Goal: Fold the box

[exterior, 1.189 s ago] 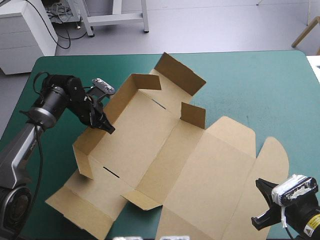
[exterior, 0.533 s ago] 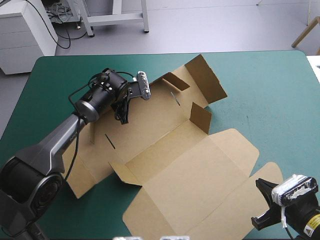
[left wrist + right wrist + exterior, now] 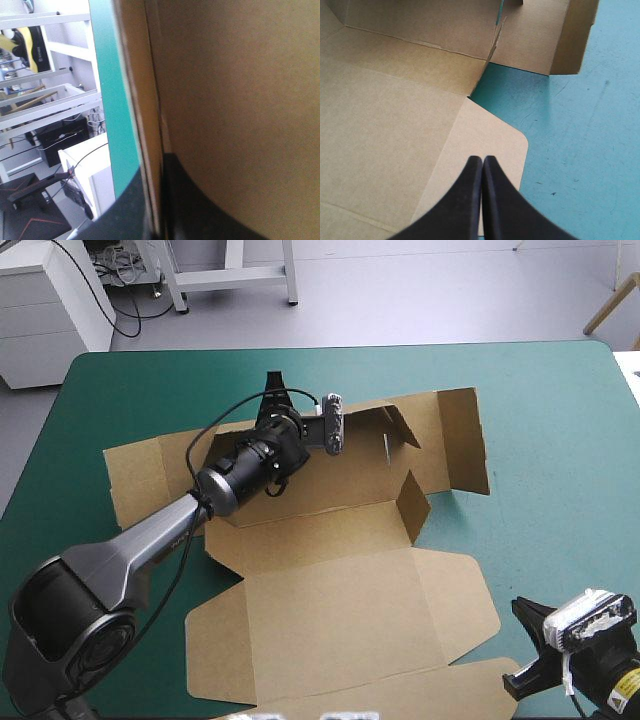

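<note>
**Brown box opened out on the counter, left tool gripping its far edge**

The box [image 3: 330, 580] is a cut sheet of brown board spread over the middle of the counter [image 3: 540, 390] and running down to the 6 o'clock edge; from where I stand it is more sheet than container; the near broad panels lie flat, but the far one is lifted up by the left tool; a short flap [image 3: 412, 502] is upright right of centre, and an end panel [image 3: 465, 440] is raised beyond it.

The left tool [image 3: 272, 400] sits at the sheet's 12 o'clock edge, its arm reaching up from 7 o'clock across the board; its wrist view shows the black fingers [image 3: 200, 210] clenched on the box, a thin edge of board caught between them.

The right tool [image 3: 482, 162] waits at the counter's 5 o'clock corner, pressed together into one pointed arch with nothing in it; it is over a rounded tab [image 3: 495, 140] of the box, though I cannot tell whether it touches.

The board is plain and matte, creased along straight score lines, with a narrow slit [image 3: 385, 445] cut near 1 o'clock; the teal-green cover [image 3: 580, 150] carries small dark scuffs.
</note>
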Available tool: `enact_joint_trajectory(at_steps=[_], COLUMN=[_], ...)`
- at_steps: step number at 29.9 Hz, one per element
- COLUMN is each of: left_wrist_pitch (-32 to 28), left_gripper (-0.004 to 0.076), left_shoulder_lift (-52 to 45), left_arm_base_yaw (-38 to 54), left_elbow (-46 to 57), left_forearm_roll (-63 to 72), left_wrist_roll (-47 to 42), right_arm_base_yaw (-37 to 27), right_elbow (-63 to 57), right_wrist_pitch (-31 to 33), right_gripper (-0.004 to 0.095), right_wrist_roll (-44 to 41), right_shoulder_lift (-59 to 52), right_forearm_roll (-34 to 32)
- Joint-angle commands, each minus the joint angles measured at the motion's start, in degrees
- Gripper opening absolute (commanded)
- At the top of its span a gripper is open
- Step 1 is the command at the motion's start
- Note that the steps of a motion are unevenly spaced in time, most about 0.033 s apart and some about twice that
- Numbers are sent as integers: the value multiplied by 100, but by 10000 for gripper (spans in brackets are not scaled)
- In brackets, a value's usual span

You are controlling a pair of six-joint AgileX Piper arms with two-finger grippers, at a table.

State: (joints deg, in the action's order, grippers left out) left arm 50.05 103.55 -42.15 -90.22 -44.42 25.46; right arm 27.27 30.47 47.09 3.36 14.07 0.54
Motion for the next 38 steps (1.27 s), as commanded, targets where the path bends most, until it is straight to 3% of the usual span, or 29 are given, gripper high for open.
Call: enact_joint_trajectory(at_steps=[1,5,14,19,23,35,38], left_wrist_pitch=[-275,-403,-374,-406,29,934,1028], left_gripper=[-10,-10,-10,-10,-10,-10,-10], left_shoulder_lift=[-362,-636,-1196,-1426,-1472,-1472,-1472], left_arm_base_yaw=[-353,-637,-1010,-1447,-1772,-2485,-2555], left_elbow=[277,583,1033,1860,2413,2951,2964], left_forearm_roll=[-1078,-1511,-1661,-3429,-4591,-5300,-5318], left_wrist_roll=[-1058,-1723,-2106,-3615,-4624,-5289,-5317], right_arm_base_yaw=[-35,-35,-35,-35,-35,-35,-35], right_elbow=[156,156,156,156,156,156,156], right_wrist_pitch=[-432,-432,-432,-432,-432,-432,-432], right_gripper=[-19,-19,-19,-19,-19,-14,66], right_wrist_roll=[63,63,63,63,63,63,63], right_shoulder_lift=[60,60,60,60,60,60,60], right_forearm_roll=[11,11,11,11,11,11,11])
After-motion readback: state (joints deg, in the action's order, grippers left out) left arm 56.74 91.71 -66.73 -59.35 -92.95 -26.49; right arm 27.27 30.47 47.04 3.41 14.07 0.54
